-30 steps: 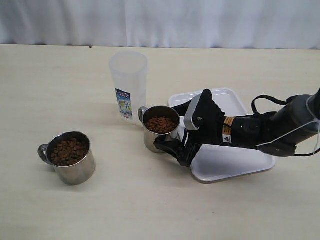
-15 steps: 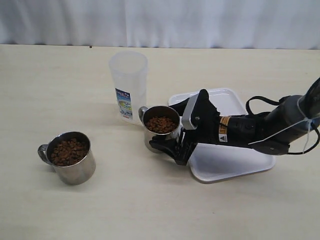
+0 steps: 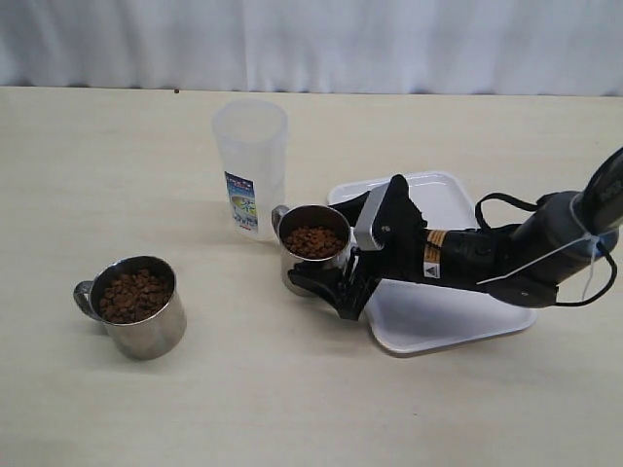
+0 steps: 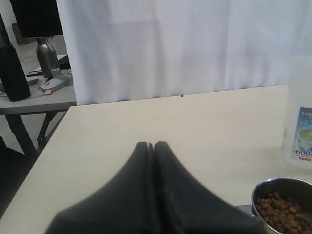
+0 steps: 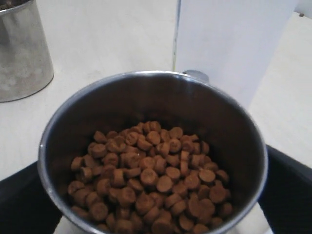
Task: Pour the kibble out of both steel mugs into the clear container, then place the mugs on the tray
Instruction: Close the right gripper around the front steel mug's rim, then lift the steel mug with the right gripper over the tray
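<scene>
Two black fingers (image 5: pixel 288 190) of the right gripper (image 3: pixel 326 255) are spread wide around the short shiny steel mug (image 3: pixel 290 265) of brown kibble (image 3: pixel 313 241), seemingly not yet touching, ready for clasping. The tall translucent container (image 3: pixel 250 165) is set just beyond them. The left gripper (image 4: pixel 152 146) is pressed closed, empty.

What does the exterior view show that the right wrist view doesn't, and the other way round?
Only the exterior view: the tray, the right arm, the label, and the other mug whole. Only the right wrist view: single pellets of kibble, close up, inside the right mug. Both: that mug between the fingers of the open right hand, the container, and at least part of the other mug.
</scene>
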`<state>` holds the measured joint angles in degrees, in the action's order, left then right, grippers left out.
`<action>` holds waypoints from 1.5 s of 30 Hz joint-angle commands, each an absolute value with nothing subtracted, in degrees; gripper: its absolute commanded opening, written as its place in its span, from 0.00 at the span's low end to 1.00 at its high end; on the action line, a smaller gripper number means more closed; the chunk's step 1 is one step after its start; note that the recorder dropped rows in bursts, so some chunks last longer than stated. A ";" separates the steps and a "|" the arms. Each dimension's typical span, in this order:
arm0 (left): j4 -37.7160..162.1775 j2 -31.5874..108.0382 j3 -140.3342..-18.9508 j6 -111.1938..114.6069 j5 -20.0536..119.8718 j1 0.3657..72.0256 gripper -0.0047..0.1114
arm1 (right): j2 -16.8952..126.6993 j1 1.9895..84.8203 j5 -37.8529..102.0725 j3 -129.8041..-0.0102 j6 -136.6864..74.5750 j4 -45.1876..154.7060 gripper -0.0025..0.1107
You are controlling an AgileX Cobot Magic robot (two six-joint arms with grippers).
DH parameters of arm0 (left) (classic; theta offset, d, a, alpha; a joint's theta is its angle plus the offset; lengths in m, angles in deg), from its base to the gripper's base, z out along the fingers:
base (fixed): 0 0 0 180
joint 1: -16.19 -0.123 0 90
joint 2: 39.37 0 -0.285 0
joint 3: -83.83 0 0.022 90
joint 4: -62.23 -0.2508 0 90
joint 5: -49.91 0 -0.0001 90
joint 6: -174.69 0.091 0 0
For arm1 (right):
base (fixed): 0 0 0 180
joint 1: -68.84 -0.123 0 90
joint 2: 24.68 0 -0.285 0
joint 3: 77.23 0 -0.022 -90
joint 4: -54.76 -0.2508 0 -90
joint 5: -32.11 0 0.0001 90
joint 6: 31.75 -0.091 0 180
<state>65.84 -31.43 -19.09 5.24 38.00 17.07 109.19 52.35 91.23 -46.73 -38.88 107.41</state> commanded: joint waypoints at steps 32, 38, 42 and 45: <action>65.90 -31.59 -18.95 5.13 38.68 17.55 0.04 | 82.80 52.73 82.67 -29.91 -40.20 94.79 0.06; 65.90 -31.59 -18.95 5.13 38.68 17.55 0.04 | 75.05 52.73 81.18 -24.46 -41.68 92.90 0.06; 65.90 -31.59 -18.95 5.13 38.68 17.55 0.04 | 69.34 52.73 76.76 -21.63 -43.89 92.45 0.06; 65.90 -31.59 -18.95 5.13 38.68 17.55 0.04 | 64.59 52.73 74.32 -19.63 -47.81 92.45 0.06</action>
